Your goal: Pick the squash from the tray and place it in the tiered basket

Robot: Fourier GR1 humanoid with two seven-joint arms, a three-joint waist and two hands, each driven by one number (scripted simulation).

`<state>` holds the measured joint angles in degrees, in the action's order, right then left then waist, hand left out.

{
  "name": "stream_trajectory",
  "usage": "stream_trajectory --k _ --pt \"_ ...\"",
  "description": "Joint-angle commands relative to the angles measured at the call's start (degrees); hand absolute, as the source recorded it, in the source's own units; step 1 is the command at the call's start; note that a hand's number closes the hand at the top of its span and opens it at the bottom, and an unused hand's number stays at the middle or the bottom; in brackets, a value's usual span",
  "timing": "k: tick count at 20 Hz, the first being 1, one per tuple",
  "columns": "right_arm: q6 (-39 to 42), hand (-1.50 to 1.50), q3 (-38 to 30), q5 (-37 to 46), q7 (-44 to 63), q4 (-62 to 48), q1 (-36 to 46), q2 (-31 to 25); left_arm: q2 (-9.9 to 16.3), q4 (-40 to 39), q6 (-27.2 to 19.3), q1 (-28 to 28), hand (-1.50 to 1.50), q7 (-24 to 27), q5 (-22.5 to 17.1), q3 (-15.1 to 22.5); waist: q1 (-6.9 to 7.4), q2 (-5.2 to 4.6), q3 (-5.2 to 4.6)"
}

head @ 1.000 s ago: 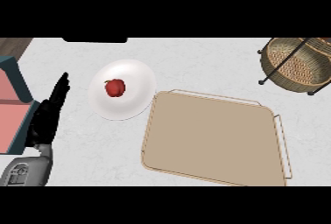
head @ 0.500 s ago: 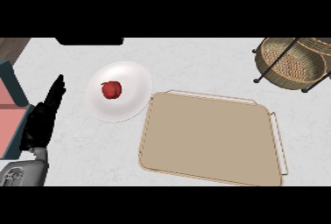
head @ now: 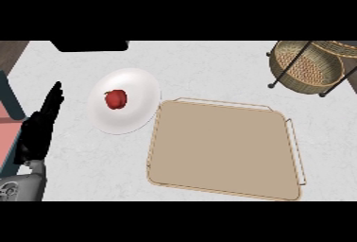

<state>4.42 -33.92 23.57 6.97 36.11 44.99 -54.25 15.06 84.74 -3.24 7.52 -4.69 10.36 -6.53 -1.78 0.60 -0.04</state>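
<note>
The left hand (head: 40,126) rests at the left of the tray (head: 223,146), fingers straight and pressed together, pointing up the counter and holding nothing; it looks parked rather than working. The right hand shows nowhere. Between that hand and the tray lies a white plate (head: 129,111), touching the tray's upper left corner, with a small red fruit (head: 115,99) on it. No squash is visible on the tray, so where it now sits cannot be told. The tiered basket (head: 307,66) stands well apart beyond the tray's upper right corner, with nothing between them. A dark object (head: 90,46) sits beyond the plate.
</note>
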Motion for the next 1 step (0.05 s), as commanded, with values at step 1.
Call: stream_trajectory --k 1 --pt "6.12 -1.50 -4.90 -6.62 -0.69 7.84 -9.04 -1.47 -1.73 1.06 -1.55 -1.48 0.00 -0.22 1.34 1.06 -0.48 0.16 -0.03"
